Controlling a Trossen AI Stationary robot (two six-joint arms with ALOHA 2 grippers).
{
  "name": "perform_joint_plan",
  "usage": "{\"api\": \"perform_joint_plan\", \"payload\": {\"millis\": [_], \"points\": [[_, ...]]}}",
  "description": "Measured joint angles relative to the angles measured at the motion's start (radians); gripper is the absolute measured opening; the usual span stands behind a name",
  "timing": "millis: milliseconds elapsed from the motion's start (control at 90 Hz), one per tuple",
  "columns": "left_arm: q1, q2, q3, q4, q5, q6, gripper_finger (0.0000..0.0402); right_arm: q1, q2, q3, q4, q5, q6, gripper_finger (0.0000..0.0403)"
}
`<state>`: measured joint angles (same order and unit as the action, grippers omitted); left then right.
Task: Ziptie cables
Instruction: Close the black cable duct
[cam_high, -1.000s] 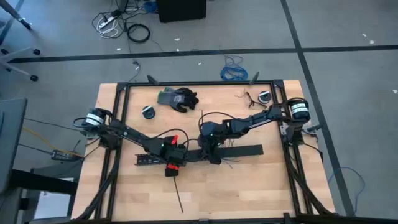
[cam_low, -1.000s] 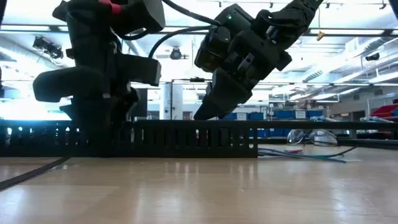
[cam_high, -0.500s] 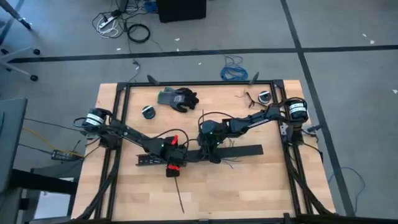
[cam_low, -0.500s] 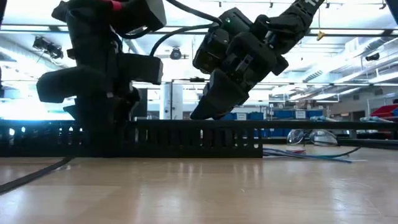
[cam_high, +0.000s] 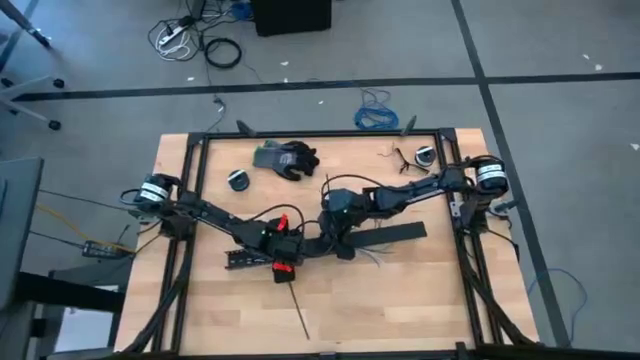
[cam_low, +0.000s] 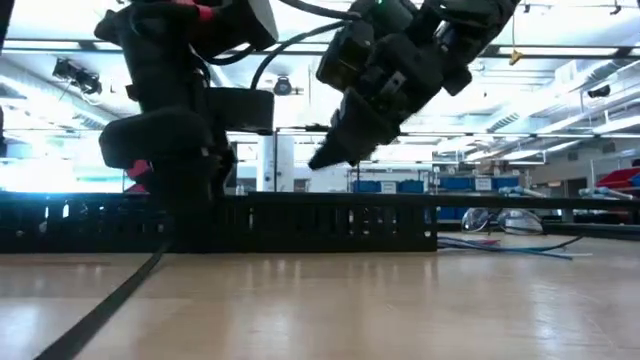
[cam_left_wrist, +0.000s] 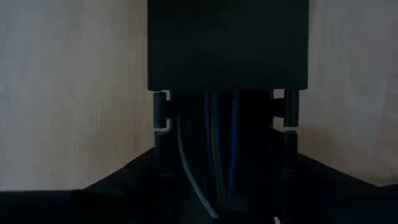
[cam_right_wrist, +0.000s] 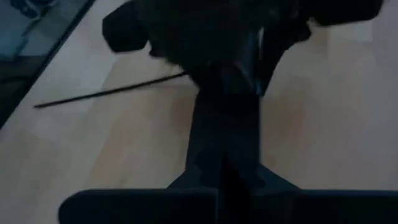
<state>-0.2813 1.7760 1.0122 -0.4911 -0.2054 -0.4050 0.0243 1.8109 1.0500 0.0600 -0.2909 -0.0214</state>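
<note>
Two dark arms are meeting over the long black slotted duct (cam_high: 300, 252) lying across the middle of the wooden table (cam_high: 400, 300). The left gripper (cam_high: 284, 262) is pressing down on the duct just left of its midpoint; its wrist camera is looking straight into the channel, where blue, green and white cables (cam_left_wrist: 214, 158) are running lengthwise between the slotted walls, though whether its fingers are apart or together cannot be told. The right gripper (cam_high: 340, 243) is hovering just above the duct's middle, tilted, its fingers (cam_low: 335, 150) drawn together to a point. More cable ends are fanning out on the table past the duct's right end. One black ziptie (cam_high: 297, 311) is lying on the wood near the duct, beside the left gripper.
</note>
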Motion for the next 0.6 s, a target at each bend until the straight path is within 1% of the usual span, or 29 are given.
{"api": "perform_joint_plan", "payload": {"millis": [133, 356, 478, 600], "points": [[0.0, 0.0, 0.0, 0.016, 0.006, -0.003, 0.0242, 0.006, 0.041, 0.001, -0.001, -0.001, 0.015, 0.0], [0.0, -0.001, -0.002, 0.011, 0.016, 0.007, 0.0242, 0.0, 0.146, 0.02, 0.087, -0.051, 0.043, 0.0], [0.0, -0.001, -0.002, 0.013, 0.016, 0.009, 0.0242, 0.0, 0.176, 0.053, 0.09, -0.061, 0.043, 0.0], [0.0, -0.001, -0.002, 0.014, 0.011, 0.008, 0.0243, 0.0, 0.18, 0.065, 0.082, -0.061, 0.039, 0.0]]}}
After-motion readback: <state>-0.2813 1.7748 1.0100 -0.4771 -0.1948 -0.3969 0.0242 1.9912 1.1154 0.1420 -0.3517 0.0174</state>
